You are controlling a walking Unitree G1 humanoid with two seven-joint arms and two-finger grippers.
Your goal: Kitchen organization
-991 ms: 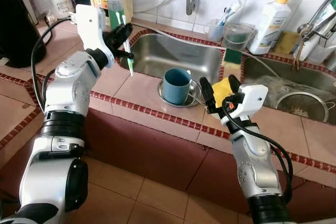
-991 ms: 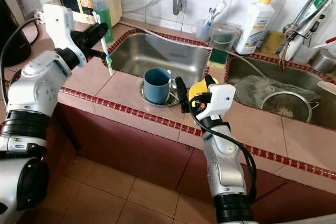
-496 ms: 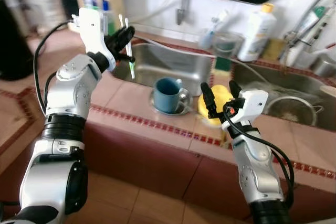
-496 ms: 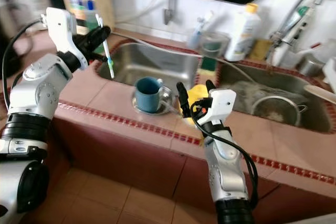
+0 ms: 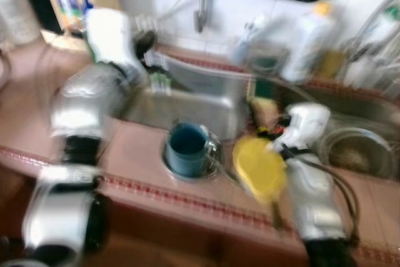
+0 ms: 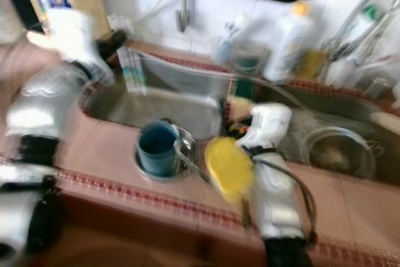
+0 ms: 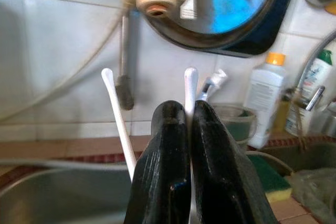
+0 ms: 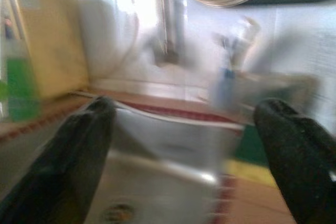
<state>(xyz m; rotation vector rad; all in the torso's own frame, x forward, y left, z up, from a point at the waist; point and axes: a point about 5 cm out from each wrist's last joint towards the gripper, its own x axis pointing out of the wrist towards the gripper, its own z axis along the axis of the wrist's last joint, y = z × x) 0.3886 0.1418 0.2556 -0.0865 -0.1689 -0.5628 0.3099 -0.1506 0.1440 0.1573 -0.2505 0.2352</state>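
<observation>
Compared with half a second ago, the head camera has swung and both eye views are now heavily blurred; the shift of the whole picture is camera motion, not motion of the objects.

Landmark: the steel sink basin (image 5: pixel 187 101).
- Left gripper (image 7: pixel 190 129): raised over the basin's far-left rim. Fingers pressed together on the white handle of a toothbrush (image 7: pixel 190 85); a second white handle (image 7: pixel 116 119) stands beside it. The pinch presumably carries the brushes toward the holder cup (image 7: pixel 233 121) on the ledge behind the basin.
- Right gripper (image 8: pixel 189 145): beside the basin's right end. Fingers (image 8: pixel 79 145) spread wide, nothing between them.
- Blue mug (image 5: pixel 186 148): upright on a metal saucer at the basin's near edge.
- Yellow item (image 5: pixel 259 167): on the counter at the near-right corner of the basin, just beside the right arm; identity unclear.

The brush heads are hidden below the left fingers.
</observation>
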